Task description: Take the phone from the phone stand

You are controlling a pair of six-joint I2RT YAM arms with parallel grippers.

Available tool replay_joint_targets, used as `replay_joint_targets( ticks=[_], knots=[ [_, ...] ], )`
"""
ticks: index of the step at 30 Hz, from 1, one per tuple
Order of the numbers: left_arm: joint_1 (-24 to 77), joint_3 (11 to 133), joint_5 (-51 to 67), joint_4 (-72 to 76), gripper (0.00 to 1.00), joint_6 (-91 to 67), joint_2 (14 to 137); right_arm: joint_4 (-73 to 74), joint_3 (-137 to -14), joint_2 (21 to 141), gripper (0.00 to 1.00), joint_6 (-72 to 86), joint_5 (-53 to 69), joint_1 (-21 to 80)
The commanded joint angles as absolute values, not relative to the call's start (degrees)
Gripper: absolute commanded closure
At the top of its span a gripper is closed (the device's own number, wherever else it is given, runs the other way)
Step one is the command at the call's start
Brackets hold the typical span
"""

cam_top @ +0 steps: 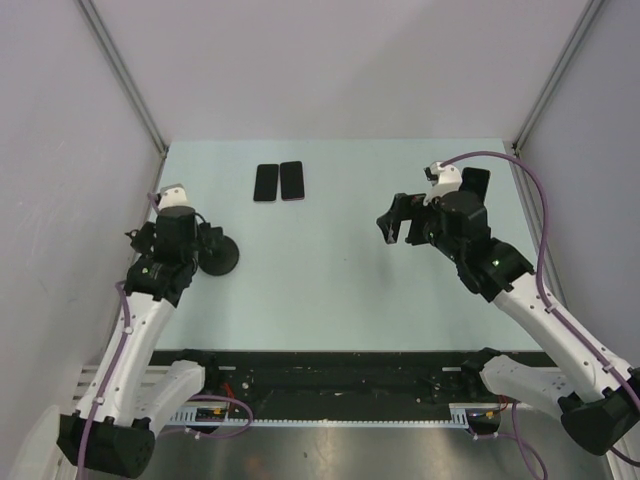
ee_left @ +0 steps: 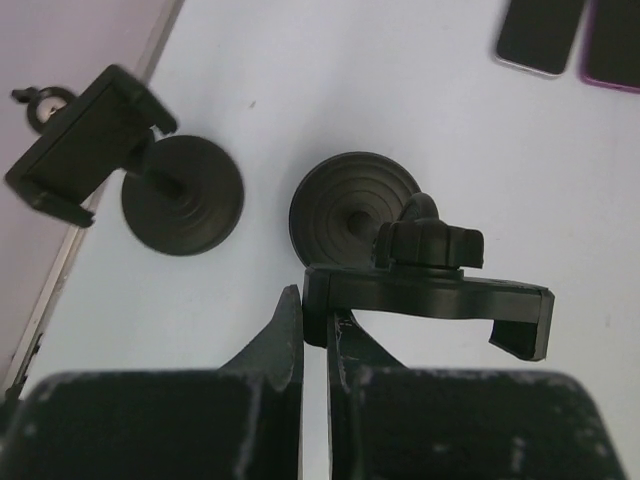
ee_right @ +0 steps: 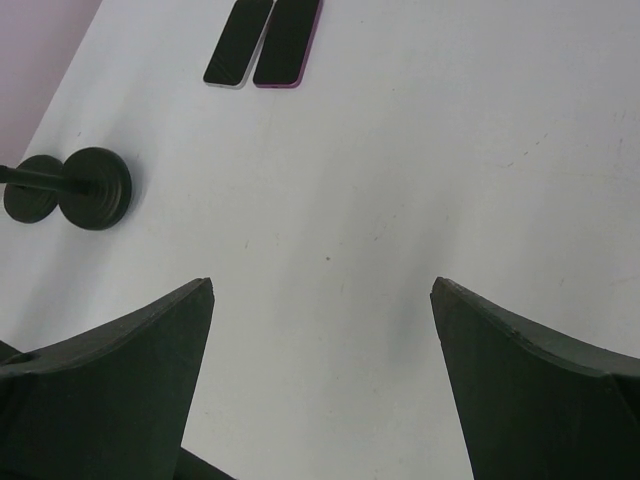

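Observation:
Two black phone stands sit near the table's left edge, and neither holds a phone. The nearer stand has a round base (ee_left: 355, 205) and an empty clamp (ee_left: 430, 295). My left gripper (ee_left: 315, 312) is shut on the left end of that clamp. The other stand (ee_left: 183, 195) is to its left with its clamp tilted. In the top view the left gripper (cam_top: 190, 243) is over a stand base (cam_top: 218, 256). Two phones lie flat side by side, a black one (cam_top: 265, 182) and a purple-edged one (cam_top: 291, 180). My right gripper (ee_right: 322, 290) is open and empty above bare table.
The two phones also show in the left wrist view (ee_left: 540, 35) and in the right wrist view (ee_right: 287, 40). The side wall runs close to the left of the stands. A dark rectangular object (cam_top: 476, 183) is partly hidden behind the right wrist.

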State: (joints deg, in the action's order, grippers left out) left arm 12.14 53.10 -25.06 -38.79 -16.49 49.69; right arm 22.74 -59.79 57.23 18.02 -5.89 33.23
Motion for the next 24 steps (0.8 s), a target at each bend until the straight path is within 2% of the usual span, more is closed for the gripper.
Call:
replay_joint_targets(
  ticks=[1, 10, 13, 16, 17, 19, 24],
  knots=[
    [6.3, 56.3, -22.3, -38.0, 1.0, -14.3, 48.3, 19.4, -59.9, 58.0, 0.05, 18.5, -4.9, 33.0],
    [0.2, 57.0, -20.0, -37.7, 1.0, -14.5, 52.8, 18.5, -59.9, 59.3, 0.05, 18.1, -3.8, 32.7],
    [-2.5, 57.1, -16.9, -37.7, 0.93, -14.9, 54.2, 18.4, -59.9, 59.6, 0.05, 17.8, -3.7, 32.5],
    [-3.3, 57.2, -16.2, -37.7, 0.77, -15.1, 54.3, 18.5, -59.9, 59.5, 0.04, 17.4, -3.9, 32.3],
    [-3.5, 57.4, -16.3, -37.7, 0.67, -15.1, 54.3, 18.5, -59.9, 59.5, 0.05, 17.3, -4.1, 32.3],
    [-3.5, 57.9, -15.8, -37.8, 0.61, -14.9, 54.4, 18.7, -59.9, 59.5, 0.04, 17.1, -4.2, 32.3],
    [-3.6, 59.9, -13.6, -37.9, 0.36, -14.9, 54.2, 18.1, -59.9, 59.9, 0.05, 16.7, -4.3, 31.9]
  ],
)
